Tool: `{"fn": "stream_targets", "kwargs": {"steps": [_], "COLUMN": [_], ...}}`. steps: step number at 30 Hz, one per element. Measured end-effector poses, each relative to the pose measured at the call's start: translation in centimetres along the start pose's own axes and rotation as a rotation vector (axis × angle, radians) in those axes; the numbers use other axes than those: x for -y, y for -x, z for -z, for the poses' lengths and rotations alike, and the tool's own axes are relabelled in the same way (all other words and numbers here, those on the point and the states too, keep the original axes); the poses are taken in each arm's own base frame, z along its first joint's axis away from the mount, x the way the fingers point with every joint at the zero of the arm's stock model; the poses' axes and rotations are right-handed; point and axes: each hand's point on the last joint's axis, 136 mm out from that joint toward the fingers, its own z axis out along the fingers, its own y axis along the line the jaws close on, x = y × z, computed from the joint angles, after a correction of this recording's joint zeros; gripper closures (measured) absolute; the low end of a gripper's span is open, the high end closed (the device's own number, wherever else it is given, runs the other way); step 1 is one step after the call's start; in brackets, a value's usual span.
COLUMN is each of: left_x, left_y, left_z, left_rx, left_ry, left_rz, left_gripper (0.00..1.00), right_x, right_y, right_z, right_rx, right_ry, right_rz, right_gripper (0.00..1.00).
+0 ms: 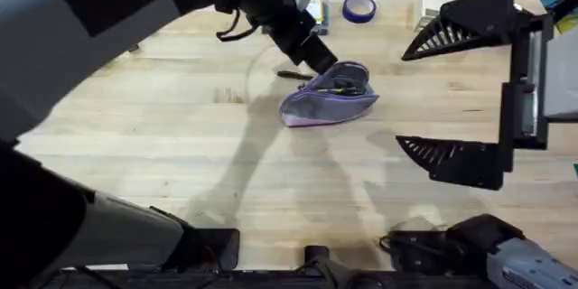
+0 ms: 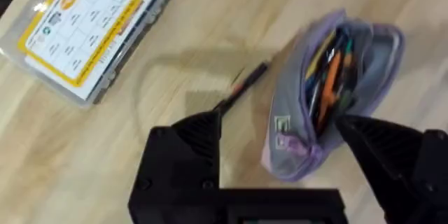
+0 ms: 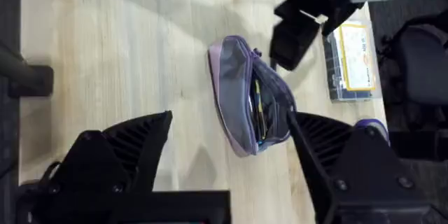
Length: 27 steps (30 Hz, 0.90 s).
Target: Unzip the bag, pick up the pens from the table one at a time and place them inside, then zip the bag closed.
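I've got the bag (image 1: 327, 96) mid-table (image 1: 181, 144), unzipped and gaping, with an orange pen (image 2: 330, 77) already inside. My left gripper (image 2: 280, 140) hangs just over it, jaws spread wide, one finger (image 2: 190, 136) beside the bag's end, the other (image 2: 381, 150) past its far side; nothing held. The black pen (image 2: 241, 87) lies on the wood just beside the bag, its end near that first finger. My right gripper (image 1: 452, 99) hovers high, well right of the bag, jaws wide apart and empty. A clear box (image 2: 84, 24) sits beyond the pen.
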Motion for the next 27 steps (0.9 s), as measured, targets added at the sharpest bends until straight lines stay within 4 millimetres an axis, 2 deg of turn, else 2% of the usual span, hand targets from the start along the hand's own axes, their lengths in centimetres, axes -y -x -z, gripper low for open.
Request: {"fn": "stream_targets", "kwargs": {"steps": [9,13,20,27], "left_x": [-2.8,-4.5,-4.7,-4.8], "left_y": [-0.8,-0.1,-0.4,-0.9], "left_z": [1.0,1.5,1.6,0.9], "left_rx": [0.025,0.066,0.053,0.03], "left_ry": [0.022,0.077,0.082,0.073], "left_rz": [-0.183,-0.234,-0.281,-0.483], "left_gripper": [0.007,0.007,0.007,0.008], "right_x": [0.0,0.0,0.0,0.0], "right_y": [0.0,0.0,0.0,0.0], "right_z": [0.0,0.0,0.0,0.0], "right_rx": [0.0,0.0,0.0,0.0], "right_ry": [0.0,0.0,-0.001,0.0], "right_rz": [0.0,0.0,0.0,0.0], "right_gripper": [0.004,0.005,0.005,0.004]}}
